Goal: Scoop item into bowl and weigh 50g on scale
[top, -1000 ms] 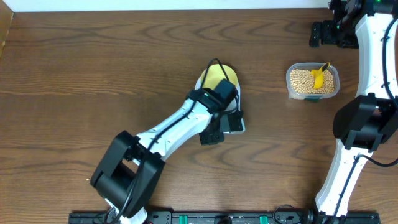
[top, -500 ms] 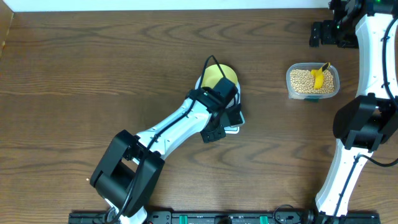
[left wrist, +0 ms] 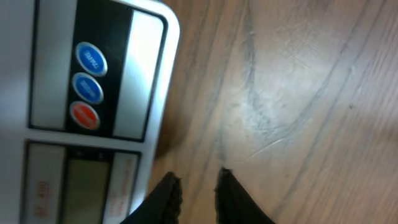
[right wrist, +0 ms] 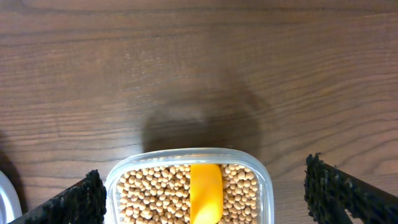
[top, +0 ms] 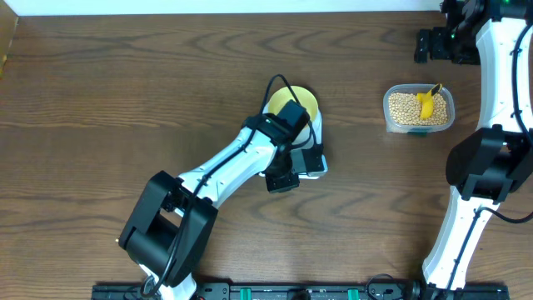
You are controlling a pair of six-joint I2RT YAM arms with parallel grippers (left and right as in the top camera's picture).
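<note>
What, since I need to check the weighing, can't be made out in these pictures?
Scale display reading: left wrist view, blurred and cut by the bottom edge.
Bowl contents: overhead, left arm covers most of it.
Tub and scoop: right wrist view, bottom edge cuts them off.

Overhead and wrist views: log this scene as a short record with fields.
scale: white, on the table, display and three round buttons at one end
bowl: pale yellow, on the scale, partly hidden by the left arm, no beans seen in it
tub: clear, holds beans and yellow scoop
left end effector: by the scale's corner, fingers slightly apart, empty
right end effector: wide open above the tub, empty
</note>
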